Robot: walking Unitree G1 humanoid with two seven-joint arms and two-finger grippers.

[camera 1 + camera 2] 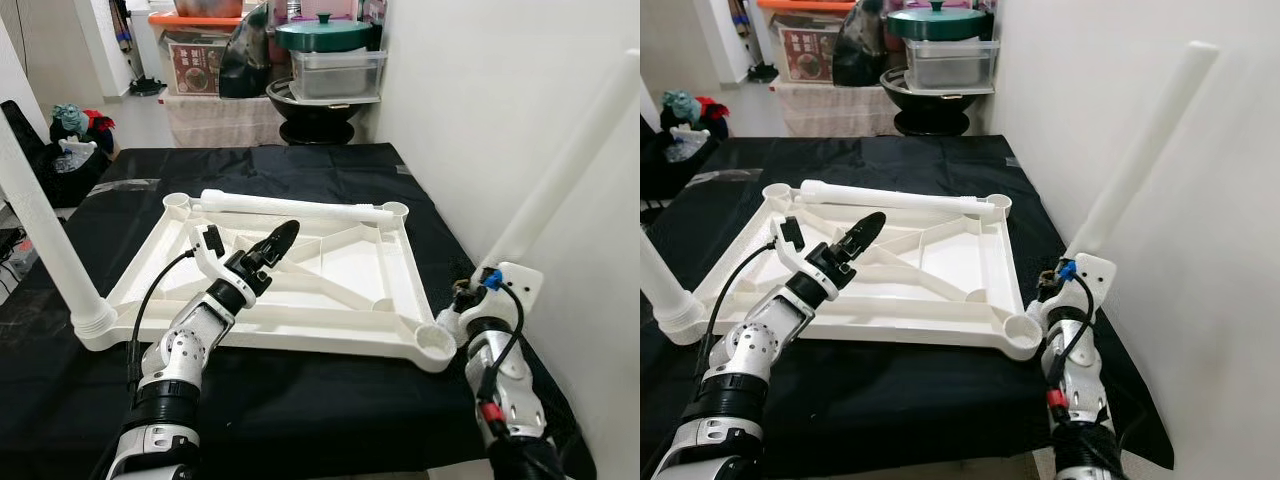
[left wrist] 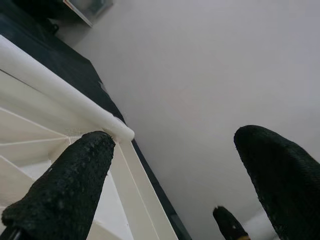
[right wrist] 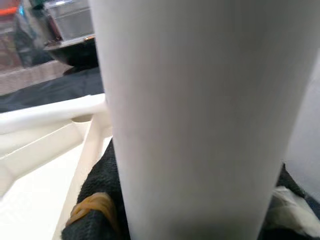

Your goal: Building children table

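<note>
A white plastic table top [image 1: 350, 262] lies upside down on a black cloth. One white leg [image 1: 40, 225] stands upright in its near left corner socket. Another leg [image 1: 290, 207] lies along the far edge. My left gripper [image 1: 283, 238] hovers open above the middle ribs, with nothing between its fingers [image 2: 65, 185]. My right gripper [image 1: 468, 292] is shut on the low end of a third leg [image 1: 570, 150], which tilts up to the right against the wall. That end hangs just right of the near right socket [image 1: 436, 340]. In the right wrist view this leg [image 3: 195, 115] is very close.
A white wall [image 1: 520, 100] runs close along the right of the table. Behind the far edge stand a shelf with a green-lidded pot [image 1: 325, 33], a clear box and a black wok. Dark bags [image 1: 70, 150] sit on the floor at the left.
</note>
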